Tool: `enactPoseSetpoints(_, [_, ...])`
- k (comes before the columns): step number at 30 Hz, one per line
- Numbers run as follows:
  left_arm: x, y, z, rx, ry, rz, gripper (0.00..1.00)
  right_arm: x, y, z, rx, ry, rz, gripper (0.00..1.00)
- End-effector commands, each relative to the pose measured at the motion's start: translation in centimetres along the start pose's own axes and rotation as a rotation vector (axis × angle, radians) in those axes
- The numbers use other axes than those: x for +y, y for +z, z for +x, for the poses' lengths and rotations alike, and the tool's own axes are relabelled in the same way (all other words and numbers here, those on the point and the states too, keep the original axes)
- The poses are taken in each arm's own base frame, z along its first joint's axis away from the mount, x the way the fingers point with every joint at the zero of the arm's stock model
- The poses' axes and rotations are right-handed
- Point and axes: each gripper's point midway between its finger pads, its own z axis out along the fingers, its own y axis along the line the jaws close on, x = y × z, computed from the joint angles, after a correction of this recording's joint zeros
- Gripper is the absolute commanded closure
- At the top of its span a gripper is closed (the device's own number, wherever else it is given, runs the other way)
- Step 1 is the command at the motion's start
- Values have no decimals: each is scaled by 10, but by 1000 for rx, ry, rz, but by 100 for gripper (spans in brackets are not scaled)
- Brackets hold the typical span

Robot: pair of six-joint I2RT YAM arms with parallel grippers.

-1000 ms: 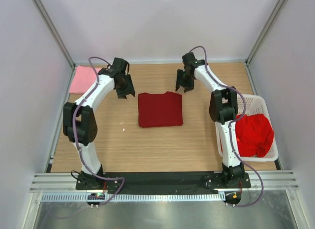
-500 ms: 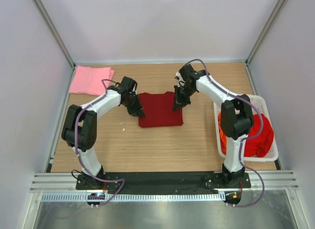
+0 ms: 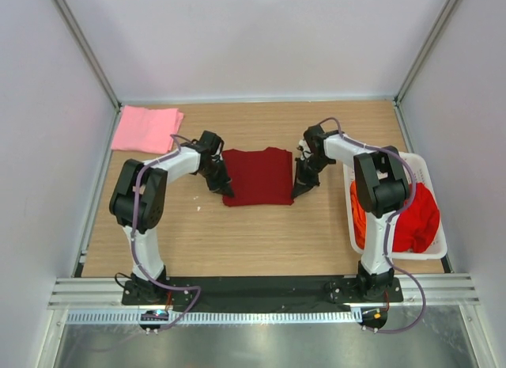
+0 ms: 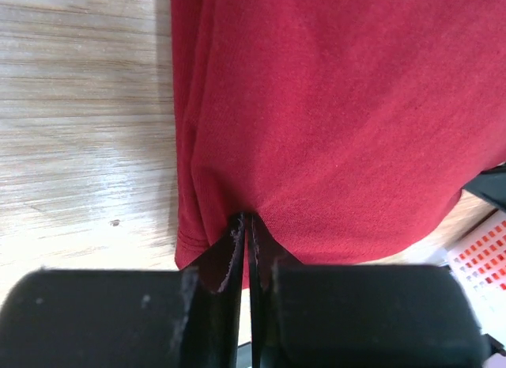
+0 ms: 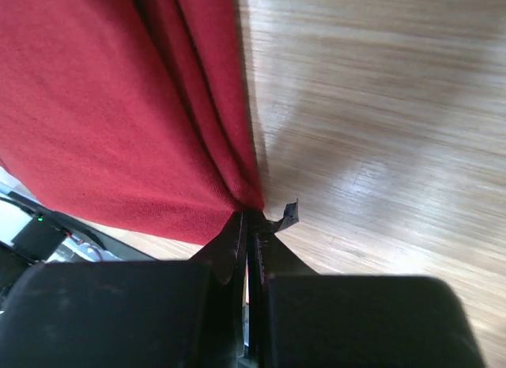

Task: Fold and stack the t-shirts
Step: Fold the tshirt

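You hold the maroon t-shirt [image 3: 257, 176] at both near corners.
Left gripper [image 3: 222, 187] and right gripper [image 3: 298, 194] each pinch cloth; the folded shirt spans between them, stretching away ahead.

Left arm [image 3: 178, 161], right arm [image 3: 346, 149]: white tube links, bulky black joint housings, black base plates [image 3: 147, 290]. Grey-purple cable [image 3: 133, 240] looped along each. Left hand [image 4: 243, 221], right hand [image 5: 247, 216]: black wedge fingers, edges scuffed pale.
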Motion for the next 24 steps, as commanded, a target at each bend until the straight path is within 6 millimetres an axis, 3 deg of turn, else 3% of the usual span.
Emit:
enactPoseSetpoints(1, [22,-10,4,-13,51,-99,95,5,-15,-21,-78,-77,43,99])
enactPoseSetpoints(5, [-15,-41,8,-15,95,0,91,40,-41,-13,-100,-131,8,99])
enactPoseSetpoints(8, [-42,-60,12,-31,113,71,87,89,-48,4,-100,-224,-67,99])
enactPoseSetpoints(11, [-49,-68,11,-44,101,93,87,133,-32,23,-50,-255,-175,99])
enactPoseSetpoints(13, [-46,-66,9,-49,99,75,87,145,-14,35,9,-231,-227,99])
enactPoseSetpoints(14, [-43,-64,9,-43,97,65,88,151,-8,30,0,-233,-263,99])
enactPoseSetpoints(18, [-41,-54,8,-26,86,66,89,140,24,34,70,-205,-284,99])
enactPoseSetpoints(22, [-33,-34,10,3,62,58,90,108,55,36,123,-168,-232,99])
enactPoseSetpoints(24, [-20,-21,14,28,46,21,91,102,57,32,124,-148,-236,99])
